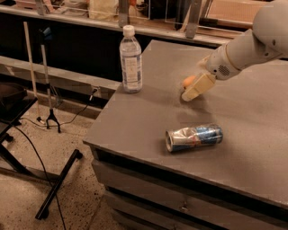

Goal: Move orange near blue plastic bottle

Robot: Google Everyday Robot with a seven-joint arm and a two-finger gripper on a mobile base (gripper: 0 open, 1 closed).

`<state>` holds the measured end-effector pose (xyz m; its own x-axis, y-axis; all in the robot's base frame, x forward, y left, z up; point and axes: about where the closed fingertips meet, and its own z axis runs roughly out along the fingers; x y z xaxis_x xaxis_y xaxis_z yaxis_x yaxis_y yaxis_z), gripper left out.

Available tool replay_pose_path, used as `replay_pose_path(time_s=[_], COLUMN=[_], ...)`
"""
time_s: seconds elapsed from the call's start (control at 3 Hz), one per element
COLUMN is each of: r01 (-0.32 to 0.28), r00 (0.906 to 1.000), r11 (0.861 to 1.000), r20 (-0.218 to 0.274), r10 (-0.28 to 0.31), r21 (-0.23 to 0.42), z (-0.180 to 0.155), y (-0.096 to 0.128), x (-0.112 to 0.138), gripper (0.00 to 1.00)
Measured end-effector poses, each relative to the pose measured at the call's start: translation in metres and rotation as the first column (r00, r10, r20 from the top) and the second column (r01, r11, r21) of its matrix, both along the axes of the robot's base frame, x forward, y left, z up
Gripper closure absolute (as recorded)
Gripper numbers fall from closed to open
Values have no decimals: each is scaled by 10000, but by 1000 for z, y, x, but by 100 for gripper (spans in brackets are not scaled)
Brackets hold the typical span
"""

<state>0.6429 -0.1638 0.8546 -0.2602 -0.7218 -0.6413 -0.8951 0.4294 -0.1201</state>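
Robotics lab or workshop, not a home. Gripper low over a plain grey drawer cabinet; well left of it and lower down, speckled hard floor with loose black cables, a thin tripod stand and black equipment legs. Beyond the gripper, metal uprights and clear bins along a back bench.
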Motion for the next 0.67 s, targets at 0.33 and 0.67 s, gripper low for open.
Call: replay_pose_path(time_s=[0.33,0.67], r01=[-32,-65], r00=[10000,10000], r11=[10000,10000], r20=[-32,-66], r10=[32,65], r21=[4,10], z=[-2,-4], y=[2,4], x=[0,0], gripper=[39,62])
